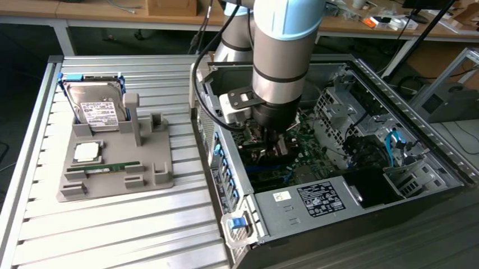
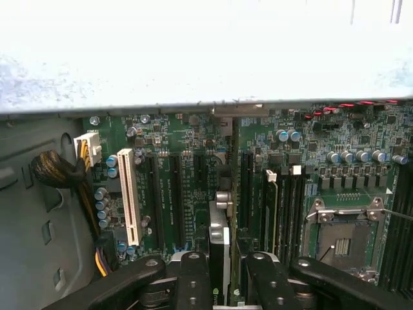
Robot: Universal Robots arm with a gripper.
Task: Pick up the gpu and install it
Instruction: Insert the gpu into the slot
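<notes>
Inside the open computer case (image 1: 419, 168), which lies on its side at the exterior view's right of the worktop (image 1: 112, 224), the arm (image 1: 281, 50) reaches straight down from above. Its gripper (image 1: 271, 147) is low over the green motherboard (image 1: 314, 148), close to the rear wall of the case.

In the wrist view the two black fingers (image 2: 193, 281) stand on each side of the gpu (image 2: 219, 248), a thin card seen on edge with a silvery metal part on it. The jaws are clenched on this card and hold it upright. Its lower edge is among the long dark expansion slots (image 2: 174, 200) of the motherboard; I cannot tell if it is already seated in one of them. A white slot (image 2: 127, 197) stands a little to one side, and the empty processor socket (image 2: 345, 236) with its metal frame is on the other side.

At the exterior view's left, well apart from the case, a grey holder tray (image 1: 153, 168) rests on the worktop. A hard drive (image 1: 101, 106) with a white label stands tilted at the far end of it, a square processor chip (image 1: 87, 151) lies flat in the middle, and a narrow green memory stick (image 1: 105, 166) lies just near of the chip.
</notes>
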